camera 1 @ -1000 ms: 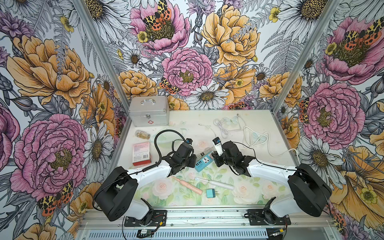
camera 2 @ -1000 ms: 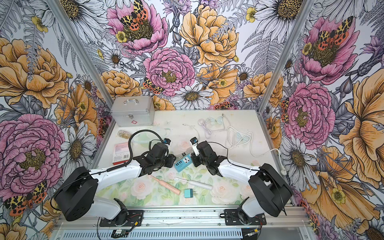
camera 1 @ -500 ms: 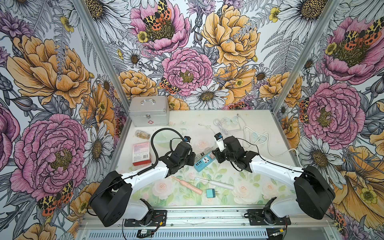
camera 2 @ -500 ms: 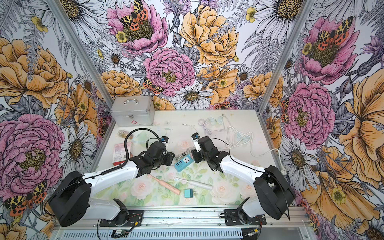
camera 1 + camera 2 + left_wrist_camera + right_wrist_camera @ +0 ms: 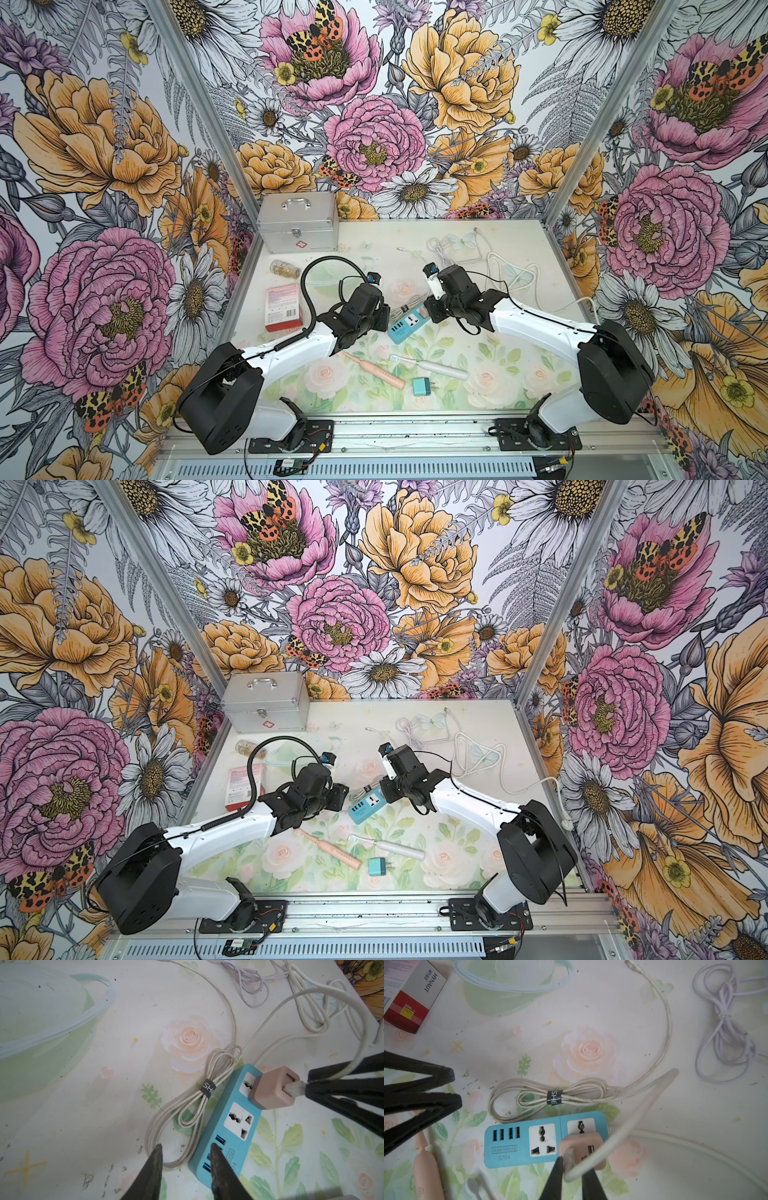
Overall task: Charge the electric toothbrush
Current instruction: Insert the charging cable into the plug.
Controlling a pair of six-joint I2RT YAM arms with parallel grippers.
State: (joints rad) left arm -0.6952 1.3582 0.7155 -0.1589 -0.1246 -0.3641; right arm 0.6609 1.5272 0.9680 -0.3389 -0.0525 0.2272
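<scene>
Shifted slightly rearward since a second earlier, the right hand (image 5: 307, 1083) is clamped on the white USB plug (image 5: 295, 1086) at the pink adapter (image 5: 274, 1089) seated in the blue power strip (image 5: 409, 322). The left hand (image 5: 186, 1145) is held open and empty over the strip's USB end, while the pink toothbrush (image 5: 374, 372) and the white toothbrush (image 5: 436, 369) are left lying on the worktop (image 5: 374, 235) — nearer the front.

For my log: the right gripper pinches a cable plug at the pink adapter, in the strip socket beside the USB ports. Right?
No: the pink adapter sits in the strip's far socket; the one beside the USB ports is empty (left wrist view).
</scene>
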